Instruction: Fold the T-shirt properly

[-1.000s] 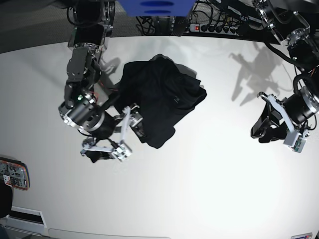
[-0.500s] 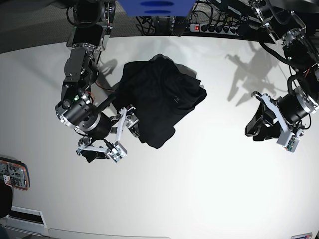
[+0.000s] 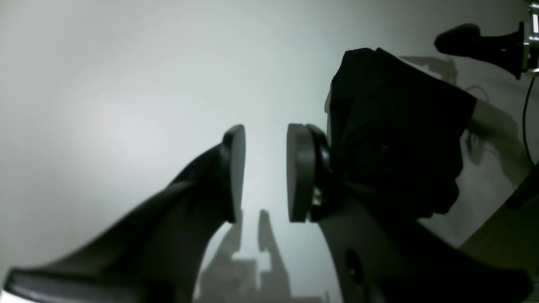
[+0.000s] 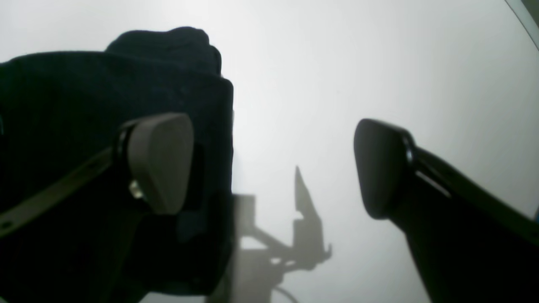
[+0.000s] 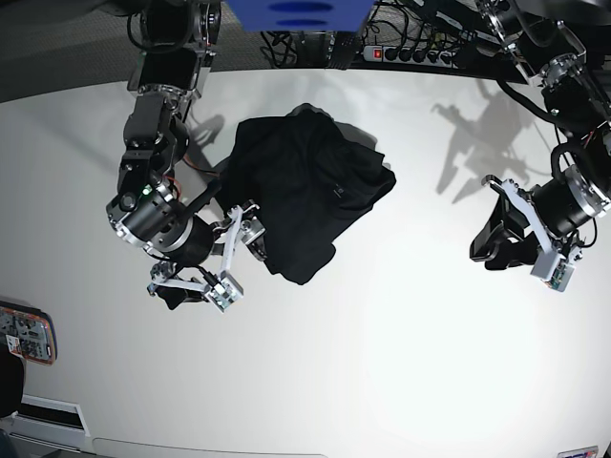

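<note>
The black T-shirt (image 5: 305, 191) lies crumpled in a heap on the white table (image 5: 401, 363). My right gripper (image 5: 212, 263) hangs open and wide at the heap's lower left edge. In the right wrist view one finger (image 4: 162, 160) is over the T-shirt (image 4: 105, 84) and the other over bare table, with nothing between them at the right gripper (image 4: 269, 168). My left gripper (image 5: 489, 250) hovers far to the right of the shirt. In the left wrist view the left gripper (image 3: 266, 172) is narrowly open and holds nothing, with the T-shirt (image 3: 400, 126) beyond it.
A power strip (image 5: 410, 54) and cables run along the table's far edge beside a blue object (image 5: 301, 11). A small device with a red rim (image 5: 24, 334) lies at the left edge. Arm shadows fall on the table at the upper right.
The right gripper has drifted slightly up and left beside the shirt. The left gripper has shifted a little left. Both gripper openings look unchanged and the shirt has not moved.
</note>
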### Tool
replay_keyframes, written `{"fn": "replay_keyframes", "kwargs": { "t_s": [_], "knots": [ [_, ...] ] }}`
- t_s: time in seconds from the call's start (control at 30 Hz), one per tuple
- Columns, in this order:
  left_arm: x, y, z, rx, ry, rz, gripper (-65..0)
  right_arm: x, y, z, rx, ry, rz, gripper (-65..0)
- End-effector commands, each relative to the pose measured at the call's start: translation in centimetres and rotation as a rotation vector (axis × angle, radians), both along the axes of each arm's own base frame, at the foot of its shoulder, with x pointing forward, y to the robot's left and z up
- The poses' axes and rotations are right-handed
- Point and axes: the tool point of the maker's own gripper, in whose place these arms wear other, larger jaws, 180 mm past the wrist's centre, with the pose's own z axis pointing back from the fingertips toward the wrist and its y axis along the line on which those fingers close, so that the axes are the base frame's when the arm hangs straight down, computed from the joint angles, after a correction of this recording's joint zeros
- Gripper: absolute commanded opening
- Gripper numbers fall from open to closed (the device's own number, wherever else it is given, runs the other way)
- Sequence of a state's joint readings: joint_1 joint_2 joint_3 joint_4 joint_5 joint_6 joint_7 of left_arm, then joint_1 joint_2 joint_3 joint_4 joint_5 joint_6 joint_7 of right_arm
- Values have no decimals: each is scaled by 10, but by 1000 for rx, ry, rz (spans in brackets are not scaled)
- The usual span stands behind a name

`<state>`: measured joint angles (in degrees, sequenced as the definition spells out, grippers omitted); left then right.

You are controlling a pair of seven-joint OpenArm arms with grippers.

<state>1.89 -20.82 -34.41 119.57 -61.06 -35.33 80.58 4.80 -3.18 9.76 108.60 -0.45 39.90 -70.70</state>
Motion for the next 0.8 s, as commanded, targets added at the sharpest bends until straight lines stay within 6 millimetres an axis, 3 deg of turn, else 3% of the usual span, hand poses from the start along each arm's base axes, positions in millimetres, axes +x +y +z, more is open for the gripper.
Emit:
{"fn": "replay_keyframes", "kwargs": {
  "t_s": [0.0, 0.2, 0.47, 0.67, 0.77],
  "knots": [
    [3, 1, 10, 4, -34, -5, -482, 7, 0, 10, 20, -34, -3, -91],
    [3, 1, 10, 4, -34, -5, -482, 7, -26, -11, 34, 31, -88, -91],
    [3, 1, 11, 4, -36, -5, -482, 8, -26, -7, 38, 17, -90, -91],
    [3, 1, 11, 4, -36, -4, -482, 10, -44, 9, 308, -13, -175, -91],
    [3, 1, 10, 4, -35, -4, -482, 10, -60, 3, 267, 31, -190, -91]
  ]
}}
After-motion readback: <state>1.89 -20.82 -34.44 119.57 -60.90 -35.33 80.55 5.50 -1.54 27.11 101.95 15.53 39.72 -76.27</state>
